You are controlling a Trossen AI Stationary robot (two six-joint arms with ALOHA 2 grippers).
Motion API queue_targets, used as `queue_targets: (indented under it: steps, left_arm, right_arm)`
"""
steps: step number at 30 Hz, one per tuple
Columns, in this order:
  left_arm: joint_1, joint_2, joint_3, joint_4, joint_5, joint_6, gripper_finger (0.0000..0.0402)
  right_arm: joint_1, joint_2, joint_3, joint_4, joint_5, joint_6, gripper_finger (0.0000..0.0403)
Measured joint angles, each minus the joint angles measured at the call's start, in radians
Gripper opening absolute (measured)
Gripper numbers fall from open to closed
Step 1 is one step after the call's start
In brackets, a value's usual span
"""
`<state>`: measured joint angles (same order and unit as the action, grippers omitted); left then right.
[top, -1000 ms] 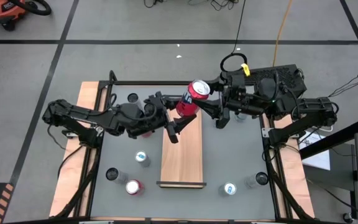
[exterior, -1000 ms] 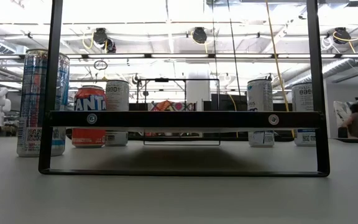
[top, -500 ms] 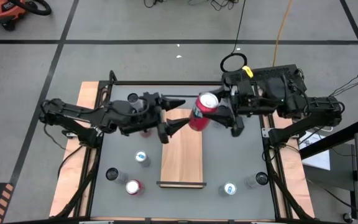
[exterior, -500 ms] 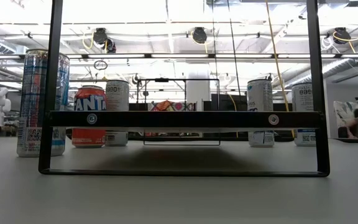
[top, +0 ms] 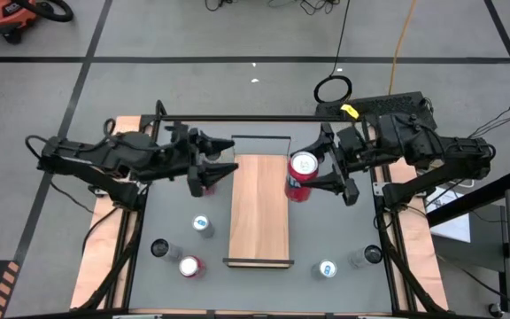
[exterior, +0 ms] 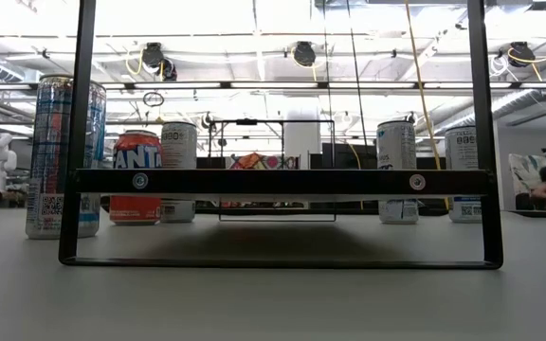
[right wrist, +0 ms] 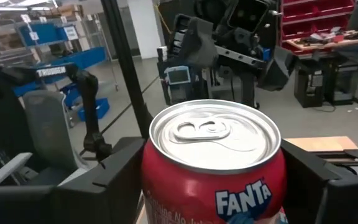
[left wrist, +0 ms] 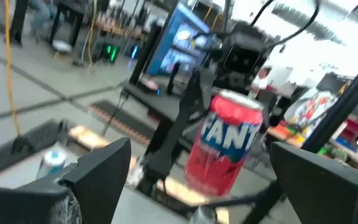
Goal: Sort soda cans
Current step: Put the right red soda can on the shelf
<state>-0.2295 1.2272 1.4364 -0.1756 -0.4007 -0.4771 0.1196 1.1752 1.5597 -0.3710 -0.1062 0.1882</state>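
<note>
Overhead, wooden board centres the grey table.

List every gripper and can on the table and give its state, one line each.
Right gripper: shut on the red Fanta can with a silver top, held upright beside the wooden board.
Left gripper: open, empty, over the table's left half.
Slim blue can with pale top: standing upright.
Second red can: upright, near the front edge.
Dark-topped silver-grey can: upright.
Blue can at front right: upright.

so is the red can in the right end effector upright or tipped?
Roughly upright: red can sits between the right end effector's fingers, silver top facing up in the high view.
</note>
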Motion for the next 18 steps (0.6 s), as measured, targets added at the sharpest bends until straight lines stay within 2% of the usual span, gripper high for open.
queue_targets:
  steps: [4, 10, 14, 18]
  left_arm:
    - [-0.005, -0.013, -0.001, -0.094, 0.004, -0.027, 0.0385]
    - [-0.029, -0.015, -0.001, -0.100, 0.004, -0.068, 0.0384]
    - [-0.039, -0.004, -0.001, -0.095, -0.027, -0.071, 0.0384]
    - [-0.042, 0.003, -0.001, -0.092, -0.040, -0.142, 0.0384]
  right_arm:
    - [0.000, 0.015, 0.000, 0.000, -0.003, 0.002, 0.0262]
    - [0.048, 0.011, 0.001, -0.015, -0.028, 0.024, 0.0262]
    - [0.084, -0.002, 0.001, -0.094, -0.067, 0.032, 0.0262]
    - [0.130, -0.026, 0.001, -0.187, -0.079, 0.061, 0.0263]
